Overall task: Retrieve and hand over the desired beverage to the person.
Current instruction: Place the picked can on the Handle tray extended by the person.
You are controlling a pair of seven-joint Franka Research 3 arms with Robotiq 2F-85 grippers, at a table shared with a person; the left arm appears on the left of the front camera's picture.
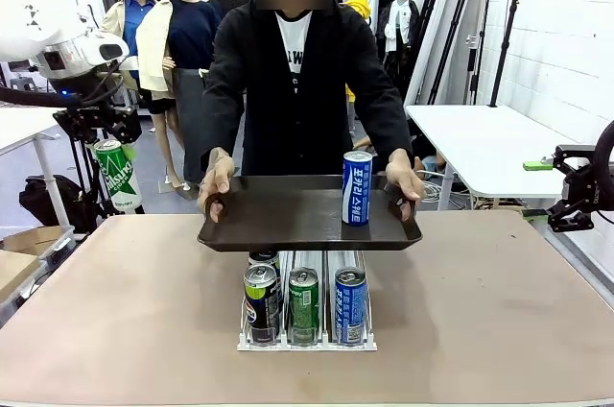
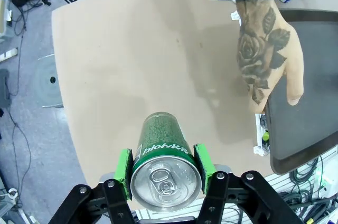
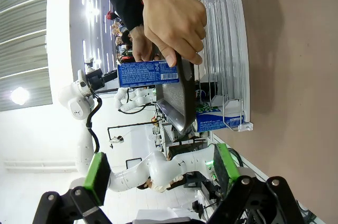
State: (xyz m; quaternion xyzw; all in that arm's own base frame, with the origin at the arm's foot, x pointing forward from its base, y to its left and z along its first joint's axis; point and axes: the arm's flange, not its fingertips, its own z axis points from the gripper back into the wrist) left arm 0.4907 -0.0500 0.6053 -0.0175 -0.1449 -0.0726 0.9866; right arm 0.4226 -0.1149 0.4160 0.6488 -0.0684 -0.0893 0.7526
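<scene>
Meanwhile, left gripper (image 2: 165,174) clamped on green can (image 2: 162,152), right gripper (image 3: 158,168) wide apart, empty

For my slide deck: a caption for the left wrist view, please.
Left gripper holds a green can above the table, beside the person's hand gripping a dark tray.

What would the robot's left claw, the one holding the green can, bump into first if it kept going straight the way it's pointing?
Probably the bare tabletop. The left gripper, shut on the green can, points down at open table in its wrist view. The person's hand and the tray lie off to one side. Depth is hard to judge.
</scene>
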